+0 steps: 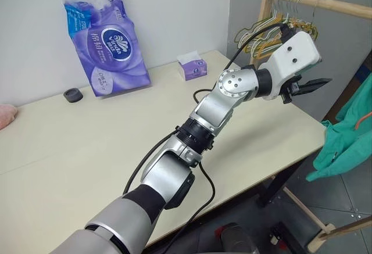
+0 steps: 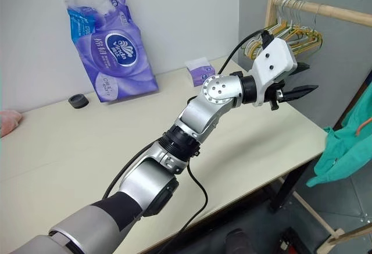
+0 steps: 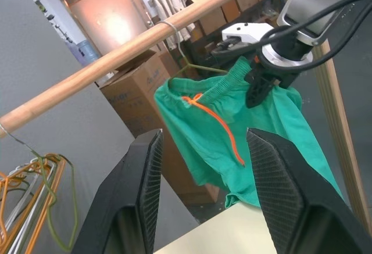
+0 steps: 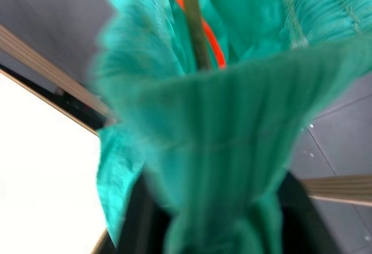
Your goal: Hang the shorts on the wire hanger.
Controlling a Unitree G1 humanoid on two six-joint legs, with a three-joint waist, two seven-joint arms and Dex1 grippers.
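The teal-green shorts, with an orange drawstring, hang from the thin olive wire hanger. Its hook is over a wooden rail. From the head the shorts show past the table's right edge. My right gripper is at the gathered waistband; in its wrist view its fingers stand apart with the fabric and the hanger wire between them. My left gripper is raised over the table's right end, pointing at the shorts, open and empty.
A bunch of yellow, green and grey hangers hangs on the wooden rack behind my left gripper. On the cream table are a purple tissue pack, a small tissue box, a black cap and a pink cloth.
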